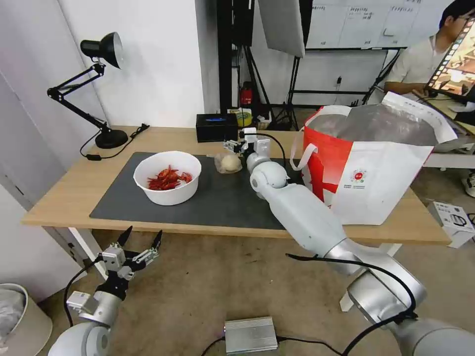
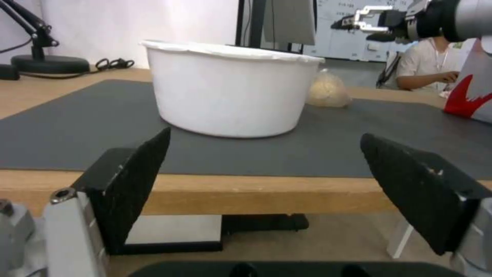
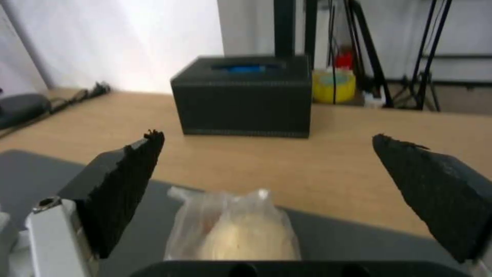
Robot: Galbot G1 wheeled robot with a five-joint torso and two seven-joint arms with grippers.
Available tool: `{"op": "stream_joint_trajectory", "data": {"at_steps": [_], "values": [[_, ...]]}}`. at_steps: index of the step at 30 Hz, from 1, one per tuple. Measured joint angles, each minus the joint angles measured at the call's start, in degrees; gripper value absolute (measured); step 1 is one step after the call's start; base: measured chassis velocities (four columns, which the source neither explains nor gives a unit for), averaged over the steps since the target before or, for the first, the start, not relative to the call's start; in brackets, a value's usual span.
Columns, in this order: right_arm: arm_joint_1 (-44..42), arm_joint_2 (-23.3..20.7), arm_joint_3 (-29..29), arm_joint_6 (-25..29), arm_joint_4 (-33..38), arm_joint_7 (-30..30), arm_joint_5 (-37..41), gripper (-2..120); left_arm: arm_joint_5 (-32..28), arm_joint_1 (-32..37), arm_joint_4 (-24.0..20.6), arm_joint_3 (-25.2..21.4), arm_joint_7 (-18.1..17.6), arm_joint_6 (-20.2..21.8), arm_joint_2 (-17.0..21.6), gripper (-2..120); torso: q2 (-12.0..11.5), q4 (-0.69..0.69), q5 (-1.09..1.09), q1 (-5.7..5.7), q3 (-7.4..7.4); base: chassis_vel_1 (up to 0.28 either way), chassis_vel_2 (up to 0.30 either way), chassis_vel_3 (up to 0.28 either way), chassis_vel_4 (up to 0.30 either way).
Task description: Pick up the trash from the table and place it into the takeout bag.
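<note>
On the table [image 1: 64, 198], a white bowl of red shells [image 1: 168, 178] stands on the dark mat [image 1: 222, 202]. A clear bag with a pale bun [image 1: 228, 162] lies to its right. The takeout bag [image 1: 371, 163] stands open at the table's right end. My right gripper [image 1: 228, 145] hovers open just above and behind the bun bag [image 3: 236, 231], which sits low between its fingers [image 3: 128, 181]. My left gripper [image 1: 144, 232] is open below the table's front edge, facing the bowl [image 2: 230, 96] from outside the table. The bun [image 2: 328, 92] shows behind the bowl.
A black tissue box [image 1: 216, 127] stands at the table's back edge, just behind my right gripper. A black desk lamp [image 1: 106, 89] and its cord occupy the back left corner. On the floor lie a silver box [image 1: 250, 335], a pale bin [image 1: 20, 316] and a white carton [image 1: 452, 222].
</note>
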Motion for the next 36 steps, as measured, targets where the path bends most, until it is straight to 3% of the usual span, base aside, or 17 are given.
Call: {"op": "stream_joint_trajectory", "data": {"at_steps": [18,36], "values": [[5.4,7.3,-1.2,-2.2,-16.5,-2.3,0.8,100,-0.4,0.5,0.5,-0.1,0.1,-0.7,0.0,100,0.0,0.00,-0.01,0.00,0.00,0.000,0.000,0.000,0.000],[4.0,7.9,-0.2,-1.1,-20.1,-3.7,-3.2,100,-0.5,0.2,1.3,0.4,0.2,-1.0,0.1,100,0.0,0.01,0.00,0.00,0.00,0.000,0.000,0.000,0.000]]}}
